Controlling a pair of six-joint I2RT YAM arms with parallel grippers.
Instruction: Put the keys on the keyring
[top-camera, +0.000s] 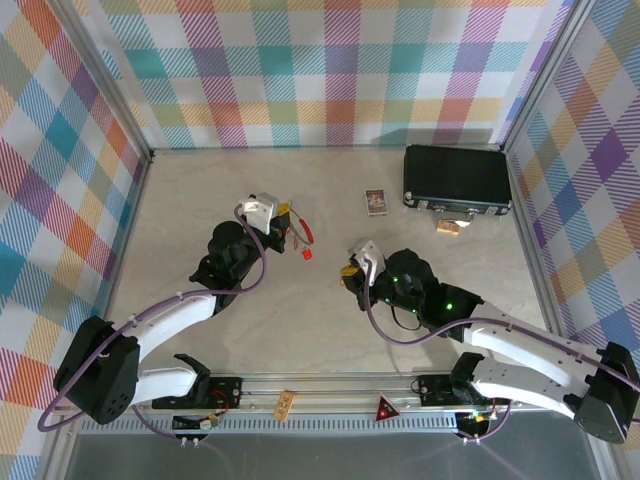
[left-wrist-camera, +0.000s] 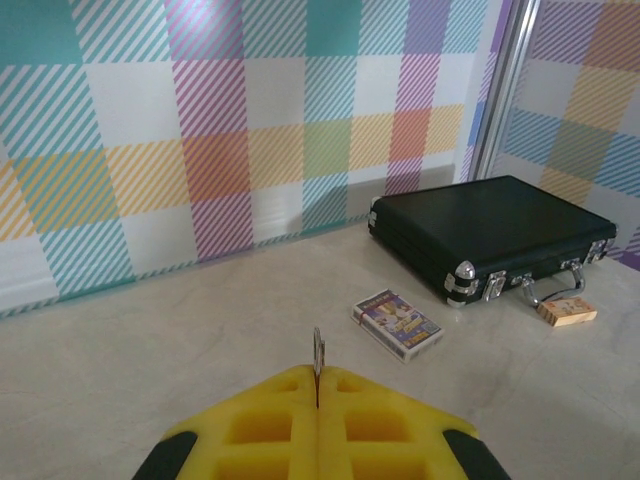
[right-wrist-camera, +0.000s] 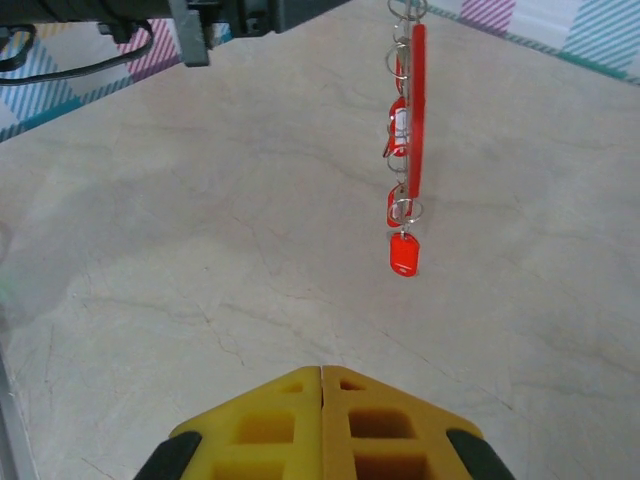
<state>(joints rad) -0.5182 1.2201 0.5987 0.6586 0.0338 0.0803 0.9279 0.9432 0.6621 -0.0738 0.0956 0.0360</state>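
Left gripper (left-wrist-camera: 318, 374) is clamped tight, yellow fingers (left-wrist-camera: 260, 425) pressed together, and a thin sliver of metal ring pokes up right at the seam: that's the keyring (left-wrist-camera: 318, 349), pinched between the pads. From above, the left arm reaches forward from its base at the near-left corner, elbow bent, wrist angled toward mid-table, with the left gripper (top-camera: 287, 214) holding the keyring (top-camera: 298, 232) so it dangles off to the right. Over to the right wrist camera: the keyring (right-wrist-camera: 416, 110) hangs as a vertical string, red strap and small metal loops, with the keys (right-wrist-camera: 404, 255) clipped along it, the lowest red tag at the very bottom, over the pale table (right-wrist-camera: 200, 260). Right gripper (right-wrist-camera: 322, 372) has its fingers closed flush, nothing between them, and points at that string from a short way off. Overhead, the right arm sweeps in from the near-right corner, right gripper (top-camera: 351, 274) just beside the lowest key (top-camera: 307, 255), not touching.
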